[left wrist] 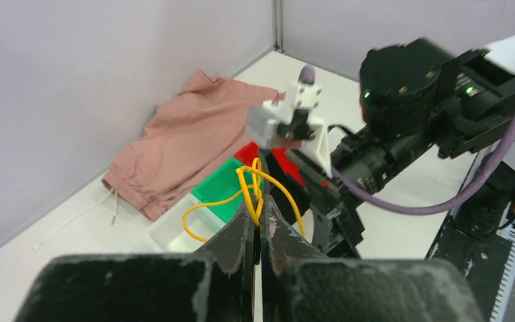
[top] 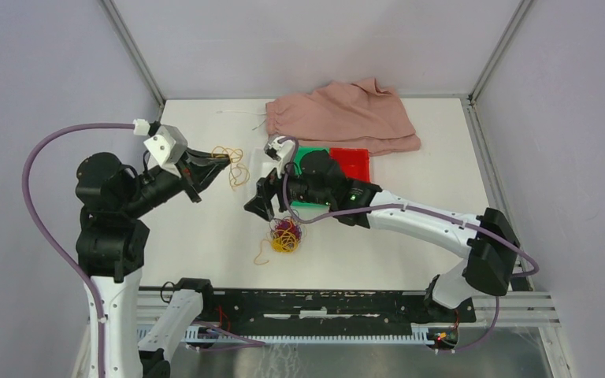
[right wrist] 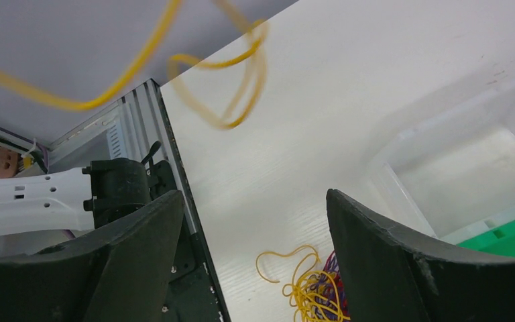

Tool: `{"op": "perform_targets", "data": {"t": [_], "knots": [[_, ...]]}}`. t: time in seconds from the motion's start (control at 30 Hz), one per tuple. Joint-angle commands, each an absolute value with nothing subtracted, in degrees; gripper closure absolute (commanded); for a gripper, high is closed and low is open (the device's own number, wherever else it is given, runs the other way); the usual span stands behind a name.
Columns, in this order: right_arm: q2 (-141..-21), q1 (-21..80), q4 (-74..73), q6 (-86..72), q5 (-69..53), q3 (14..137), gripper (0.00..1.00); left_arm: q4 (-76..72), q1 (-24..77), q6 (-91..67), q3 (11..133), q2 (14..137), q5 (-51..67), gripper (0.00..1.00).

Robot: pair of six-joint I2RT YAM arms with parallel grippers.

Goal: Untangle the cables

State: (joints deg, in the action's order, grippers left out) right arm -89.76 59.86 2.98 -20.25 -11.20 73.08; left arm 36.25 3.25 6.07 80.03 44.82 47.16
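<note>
A tangle of cables point(top: 285, 235), yellow, red and dark purple-blue, lies on the white table near the front middle. It also shows low in the right wrist view point(right wrist: 312, 292). My left gripper point(top: 225, 161) is raised at the left and shut on a stretch of the yellow cable point(top: 237, 167), whose loops hang from its tip. In the left wrist view the jaws point(left wrist: 259, 204) pinch the yellow cable point(left wrist: 238, 194). My right gripper point(top: 261, 205) is open and empty, hovering just up-left of the tangle. Its fingers point(right wrist: 375, 248) stand wide apart, and blurred yellow loops point(right wrist: 231, 87) hang above.
A pink cloth point(top: 347, 114) lies at the back with its white drawstring point(top: 240, 113). A green bin point(top: 309, 157), a red bin point(top: 353, 162) and a white tray point(top: 271, 170) sit behind the right arm. The black front rail point(top: 315, 303) runs along the near edge.
</note>
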Motion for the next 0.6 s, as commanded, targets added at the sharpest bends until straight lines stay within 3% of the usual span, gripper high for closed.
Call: {"op": "perform_targets", "data": {"t": [0.0,0.33,0.57], "knots": [[-83.2,59.9,6.2,-20.5,-9.9,71.4,0.16,34.9,3.3,2.6,76.1,44.6,48.6,0.97],[-77.2,59.8,6.3,-17.4,-14.6,69.3,0.16,33.2,3.3,0.4,72.0,43.5,49.6,0.97],[-80.9,59.9,8.6,-17.9,-19.5,75.1,0.15,32.4,3.3,-1.2,71.0,43.1,50.4,0.97]]}}
